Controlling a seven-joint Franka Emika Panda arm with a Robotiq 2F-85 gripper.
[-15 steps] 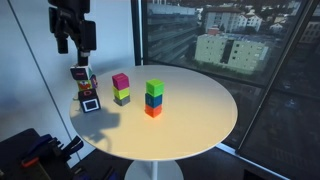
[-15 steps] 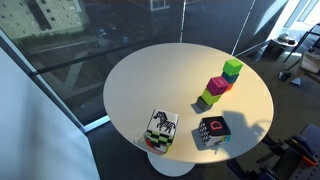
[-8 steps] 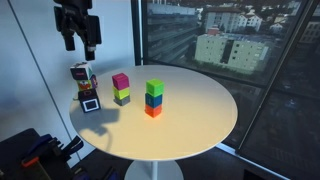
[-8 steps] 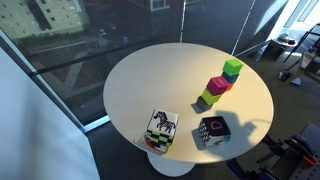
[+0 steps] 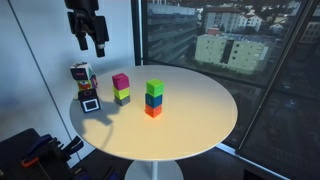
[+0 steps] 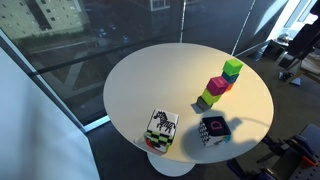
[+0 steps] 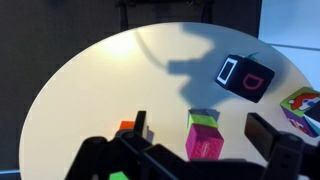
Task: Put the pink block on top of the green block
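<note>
White and matte, the round tabletop point(image 5: 200, 110) carries everything. My black gripper point(image 5: 90, 42) hangs high over its edge, fingers apart, holding nothing. The small magenta-pink cube point(image 5: 120, 81) — crisp-edged, smooth — sits on a pale lime cube point(image 5: 121, 98); just beside it, the saturated green cube point(image 5: 155, 88) tops a blue cube point(image 5: 154, 101) and an orange cube point(image 5: 153, 111).

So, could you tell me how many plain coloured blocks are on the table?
6: the pink block on a lime block and a grey block, the green block atop a blue block and an orange block. None looks hidden.
</note>
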